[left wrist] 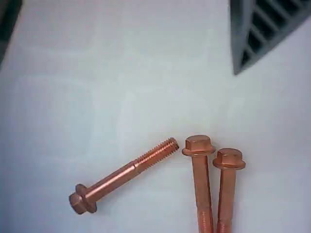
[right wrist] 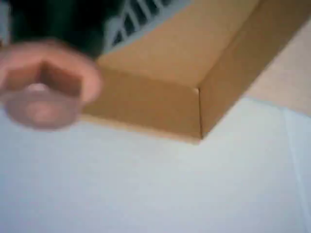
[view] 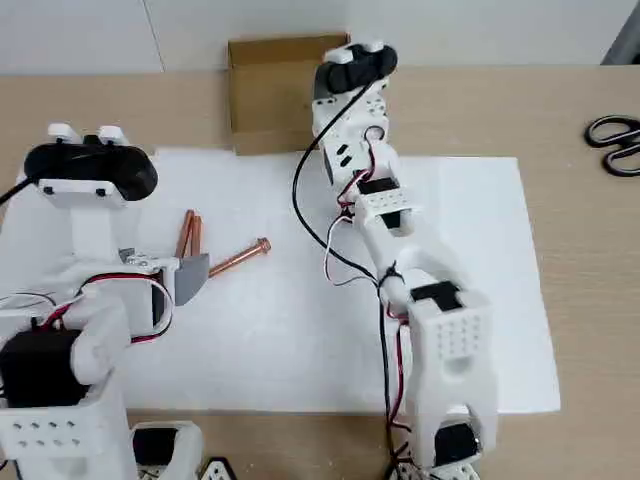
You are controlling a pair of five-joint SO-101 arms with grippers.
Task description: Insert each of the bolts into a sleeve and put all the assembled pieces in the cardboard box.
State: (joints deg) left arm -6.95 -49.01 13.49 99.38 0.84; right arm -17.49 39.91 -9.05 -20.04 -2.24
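Clearance over the cardboard box (view: 275, 100) rim is needed for the bolt (right wrist: 41, 92) clamped in right jaws; left jaws are held apart.

We take this for a small robotics lab or maker's workshop, though the little we see of the room leaves that open. Two white printed arms (view: 400, 230) with bare servo wiring stand at a wooden bench (view: 580, 100), with a white sheet (view: 270, 340) laid over it as a work surface. Copper bolts (view: 238, 258), a cardboard box (view: 265, 100) and scissors (view: 615, 143) lie on it. A plain pale wall (view: 300, 20) runs behind.
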